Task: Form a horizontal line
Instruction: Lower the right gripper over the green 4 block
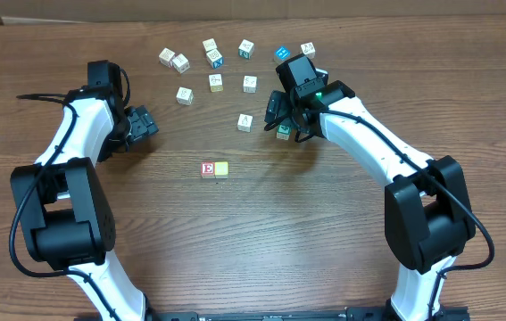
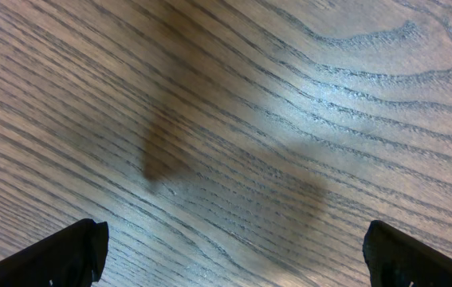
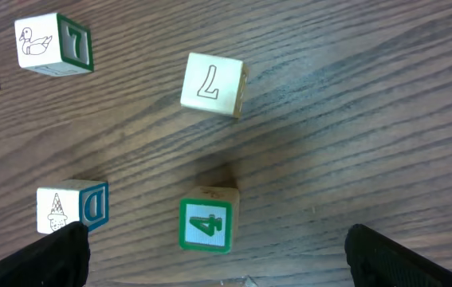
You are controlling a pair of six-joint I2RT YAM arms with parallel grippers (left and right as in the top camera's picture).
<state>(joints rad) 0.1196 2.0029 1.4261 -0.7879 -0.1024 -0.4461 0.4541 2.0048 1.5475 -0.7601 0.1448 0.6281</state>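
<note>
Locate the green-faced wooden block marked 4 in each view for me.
Overhead: green-faced wooden block marked 4 just right of centre, at the right gripper.
Left wrist: not in it.
Right wrist: bottom centre, between the open black jaws.
Shared landmark: the right gripper, beside the block in both views.

- Table (image 1: 235,241): brown wood with a strong grain running left to right, filling almost the whole overhead view.
- Pale strip (image 1: 369,5): a beige, flat band along the table's far edge, with a slanted crease near its left end. Its material cannot be told.
- Shadow (image 2: 158,159): a soft dark patch on the wood in the left wrist view.
</note>
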